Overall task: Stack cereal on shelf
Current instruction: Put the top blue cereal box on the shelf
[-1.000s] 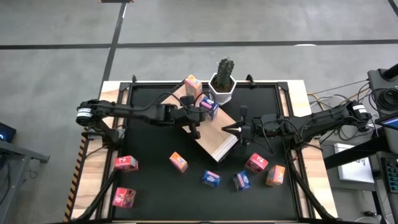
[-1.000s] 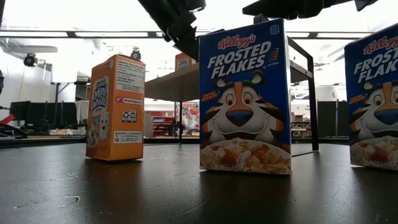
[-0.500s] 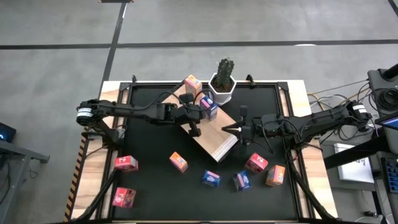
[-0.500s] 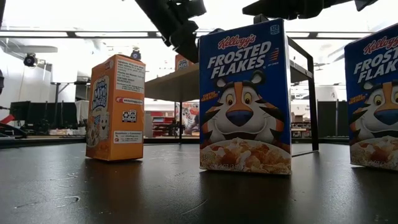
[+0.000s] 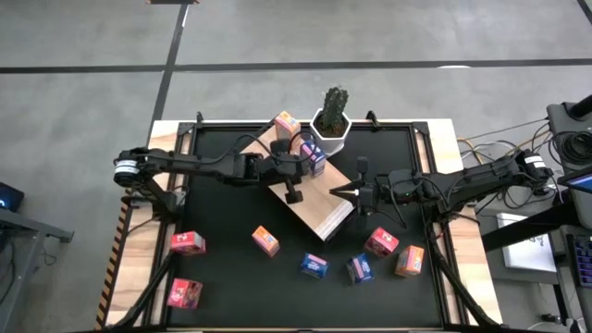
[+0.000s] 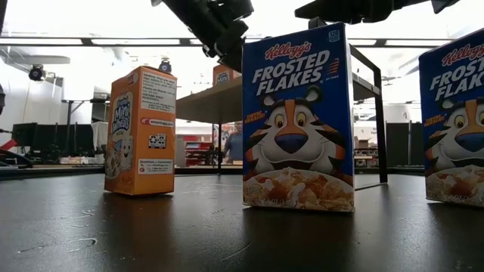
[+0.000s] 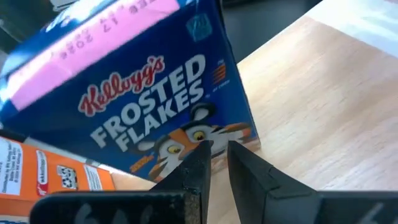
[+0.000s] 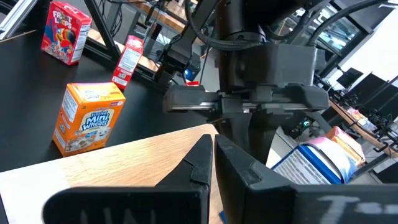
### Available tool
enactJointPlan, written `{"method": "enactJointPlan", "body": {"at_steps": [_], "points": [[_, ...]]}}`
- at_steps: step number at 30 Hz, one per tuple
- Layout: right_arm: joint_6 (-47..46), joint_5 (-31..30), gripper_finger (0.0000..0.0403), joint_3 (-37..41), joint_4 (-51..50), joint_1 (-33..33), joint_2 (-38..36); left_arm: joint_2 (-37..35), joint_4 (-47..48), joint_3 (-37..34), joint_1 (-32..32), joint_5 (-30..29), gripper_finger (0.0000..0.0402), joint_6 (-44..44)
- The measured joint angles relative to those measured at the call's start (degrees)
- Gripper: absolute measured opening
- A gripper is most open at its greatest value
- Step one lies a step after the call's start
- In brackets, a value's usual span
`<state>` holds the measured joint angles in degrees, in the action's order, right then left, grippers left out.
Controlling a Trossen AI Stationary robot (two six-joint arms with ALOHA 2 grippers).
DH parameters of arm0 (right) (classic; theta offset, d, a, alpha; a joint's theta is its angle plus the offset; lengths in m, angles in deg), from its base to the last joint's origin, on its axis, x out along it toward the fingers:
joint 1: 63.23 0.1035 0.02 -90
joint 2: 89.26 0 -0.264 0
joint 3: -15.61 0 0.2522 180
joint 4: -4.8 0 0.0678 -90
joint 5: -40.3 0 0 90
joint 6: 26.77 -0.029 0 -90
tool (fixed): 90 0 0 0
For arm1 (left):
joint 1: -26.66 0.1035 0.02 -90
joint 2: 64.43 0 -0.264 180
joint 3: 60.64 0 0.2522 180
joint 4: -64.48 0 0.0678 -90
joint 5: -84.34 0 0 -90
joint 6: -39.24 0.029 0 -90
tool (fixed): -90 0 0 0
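Left gripper (image 7: 214, 163) — fingers nearly together with a thin empty gap, gripping nothing, just beside the blue Frosted Flakes box (image 7: 143, 106) tilted on the shelf (image 5: 319, 211), an orange box (image 5: 287, 124) next to it. Right gripper (image 8: 211, 163) — clenched, empty, at the shelf's right edge. Remaining cereal boxes (image 5: 314, 265) scattered on the black tabletop (image 5: 222, 222); potted cactus (image 5: 333, 118) behind the shelf.

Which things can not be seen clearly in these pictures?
- Low view: second Frosted Flakes box cut off by the picture's edge.
- Low view: shelf mostly hidden behind the front box.
- High view: print on the loose boxes too small to read.
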<state>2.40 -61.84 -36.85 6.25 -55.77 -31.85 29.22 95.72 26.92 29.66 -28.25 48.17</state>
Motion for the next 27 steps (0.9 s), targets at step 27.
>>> {"method": "enactJointPlan", "body": {"at_steps": [27], "points": [[0.02,-2.91,0.0009,0.0,-0.41,0.0,0.0,2.08,-3.11,-0.11,0.26,0.75,0.0038,-0.44]]}}
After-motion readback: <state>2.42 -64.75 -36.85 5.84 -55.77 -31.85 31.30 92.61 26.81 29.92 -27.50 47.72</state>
